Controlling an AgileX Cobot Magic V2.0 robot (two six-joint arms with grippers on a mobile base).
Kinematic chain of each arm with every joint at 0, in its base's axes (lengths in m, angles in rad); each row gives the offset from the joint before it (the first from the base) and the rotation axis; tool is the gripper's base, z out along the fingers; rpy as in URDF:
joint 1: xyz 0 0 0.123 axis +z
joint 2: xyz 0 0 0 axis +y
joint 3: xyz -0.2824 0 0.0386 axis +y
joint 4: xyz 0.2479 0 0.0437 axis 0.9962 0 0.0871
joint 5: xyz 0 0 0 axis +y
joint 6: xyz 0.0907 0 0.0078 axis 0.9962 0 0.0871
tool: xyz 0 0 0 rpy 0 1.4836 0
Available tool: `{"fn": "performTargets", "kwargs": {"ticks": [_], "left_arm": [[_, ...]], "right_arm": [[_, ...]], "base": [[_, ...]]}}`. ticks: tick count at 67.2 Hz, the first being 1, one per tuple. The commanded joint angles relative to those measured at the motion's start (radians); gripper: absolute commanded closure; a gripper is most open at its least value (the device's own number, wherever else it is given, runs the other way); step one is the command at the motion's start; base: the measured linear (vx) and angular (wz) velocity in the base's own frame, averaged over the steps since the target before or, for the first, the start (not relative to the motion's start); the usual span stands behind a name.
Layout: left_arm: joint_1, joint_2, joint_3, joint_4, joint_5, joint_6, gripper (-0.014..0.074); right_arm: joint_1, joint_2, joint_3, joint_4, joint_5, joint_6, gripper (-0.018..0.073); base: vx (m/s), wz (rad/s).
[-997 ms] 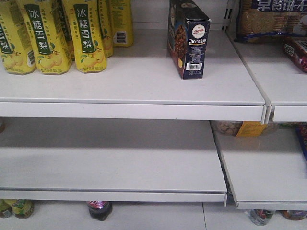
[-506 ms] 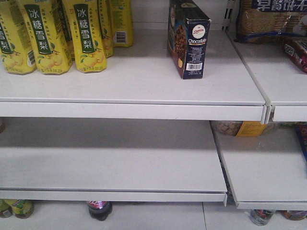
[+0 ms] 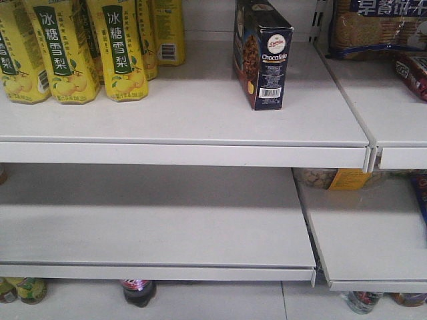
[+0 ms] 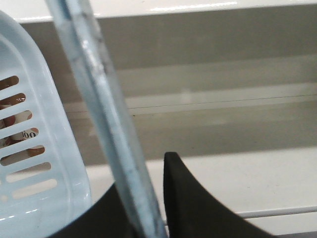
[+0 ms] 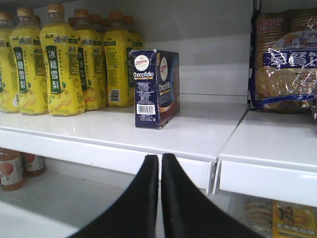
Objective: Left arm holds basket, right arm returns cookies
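Front view: a dark blue cookie box [image 3: 263,55] stands upright on the upper white shelf [image 3: 193,113], alone near its right end, barcode end facing out. Yellow pear-drink bottles [image 3: 123,50] are grouped at the shelf's left, well apart from the box. A biscuit pack [image 3: 377,27] sits on the neighbouring shelf to the right. The shelf below carries nothing on its main span; neither arm shows here. Left wrist view: the left gripper [image 4: 148,208] has its dark fingers [image 4: 190,198] closed on the pale blue handle [image 4: 106,119] of the basket [image 4: 44,148], the bar running steeply between them. The slotted basket wall fills the left side; some packaging shows through the slots, too hidden to identify. Right wrist view: the right gripper [image 5: 159,193] holds nothing, its fingertips pressed together with only a thin seam between. It sits below and in front of the shelf edge, apart from the cookie box [image 5: 154,87], which stands just right of the bottles [image 5: 62,69].
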Motion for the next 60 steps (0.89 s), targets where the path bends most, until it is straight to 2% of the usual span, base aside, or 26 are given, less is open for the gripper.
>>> {"fn": "performTargets", "kwargs": {"ticks": [1, 10, 14, 22, 26, 31, 34, 38, 43, 53, 60], "left_arm": [[0.001, -0.010, -0.026, 0.013, -0.109, 0.011, 0.0603], [0.001, -0.010, -0.026, 0.013, -0.109, 0.011, 0.0603], [0.001, -0.010, -0.026, 0.013, -0.109, 0.011, 0.0603], [0.001, -0.010, -0.026, 0.013, -0.109, 0.011, 0.0603], [0.001, -0.010, -0.026, 0.013, -0.109, 0.011, 0.0603], [0.001, -0.010, -0.026, 0.013, -0.109, 0.011, 0.0603], [0.001, -0.010, -0.026, 0.013, -0.109, 0.011, 0.0603], [0.001, -0.010, -0.026, 0.013, -0.109, 0.011, 0.0603], [0.001, -0.010, -0.026, 0.013, -0.109, 0.011, 0.0603], [0.001, -0.010, -0.026, 0.013, -0.109, 0.011, 0.0603], [0.001, -0.010, -0.026, 0.013, -0.109, 0.011, 0.0603]], "right_arm": [[-0.006, 0.007, -0.022, 0.148, 0.022, -0.182, 0.0567], [-0.062, 0.007, -0.010, 0.366, -0.039, -0.406, 0.0567], [-0.130, 0.007, 0.002, 0.460, -0.090, -0.500, 0.0567], [-0.296, 0.007, 0.038, 0.762, -0.189, -0.724, 0.0567], [-0.384, 0.007, 0.068, 0.928, -0.261, -0.871, 0.0567], [-0.460, 0.007, 0.114, 1.079, -0.342, -1.025, 0.0567], [-0.485, 0.007, 0.134, 1.147, -0.375, -1.078, 0.0567], [-0.496, 0.007, 0.166, 1.220, -0.397, -1.145, 0.0567], [-0.503, 0.007, 0.195, 1.260, -0.396, -1.194, 0.0567], [-0.509, 0.007, 0.238, 1.298, -0.398, -1.294, 0.0567], [-0.542, 0.006, 0.261, 1.334, -0.400, -1.318, 0.0567]], "base": [[0.00, 0.00], [0.00, 0.00], [0.00, 0.00], [0.00, 0.00], [0.00, 0.00], [0.00, 0.00], [0.00, 0.00], [0.00, 0.00], [0.00, 0.00], [0.00, 0.00], [0.00, 0.00]]}}
